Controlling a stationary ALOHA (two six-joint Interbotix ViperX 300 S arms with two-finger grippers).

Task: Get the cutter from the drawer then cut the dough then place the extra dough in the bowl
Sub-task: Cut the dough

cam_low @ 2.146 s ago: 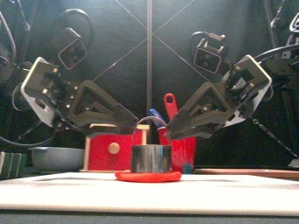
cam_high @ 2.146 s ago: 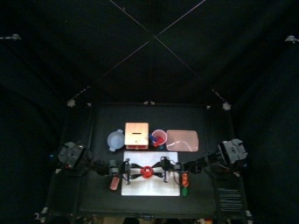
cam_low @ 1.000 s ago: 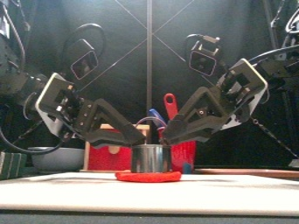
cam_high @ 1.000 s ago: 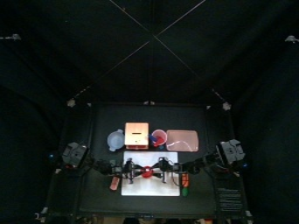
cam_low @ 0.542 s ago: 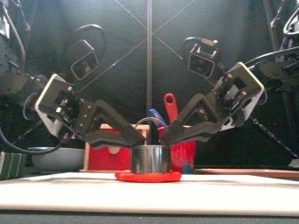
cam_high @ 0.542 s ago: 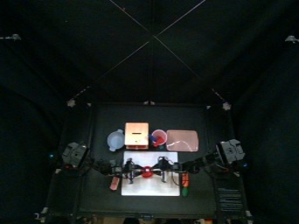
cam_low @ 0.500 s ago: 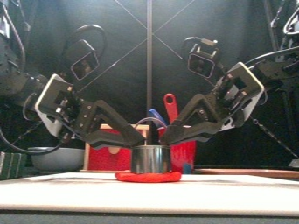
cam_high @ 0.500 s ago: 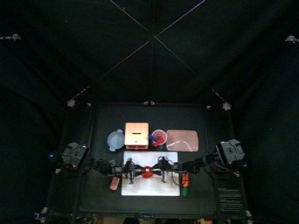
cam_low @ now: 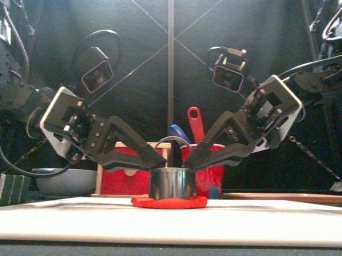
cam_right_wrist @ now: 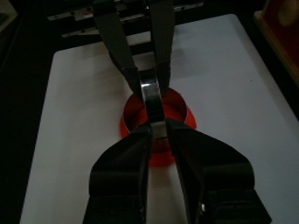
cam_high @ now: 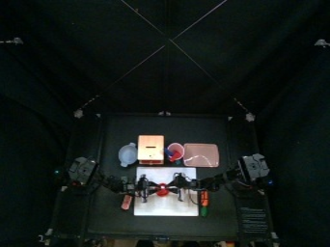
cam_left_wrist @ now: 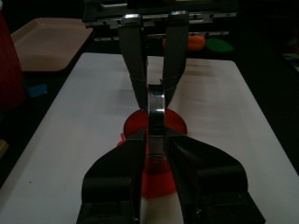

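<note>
Round metal cutter (cam_low: 171, 182), seemingly rigid, stands lower centre on soft red dough disc (cam_low: 170, 201); left gripper (cam_left_wrist: 153, 131) and right gripper (cam_right_wrist: 152, 127) clamp its strap handle (cam_low: 174, 140), the natural hold.

It was a robot lab booth: black curtains (cam_high: 77, 58) walled a small black desk (cam_high: 110, 130), and two robot arms (cam_low: 94, 125) reached over a white cutting board (cam_low: 80, 220).
</note>
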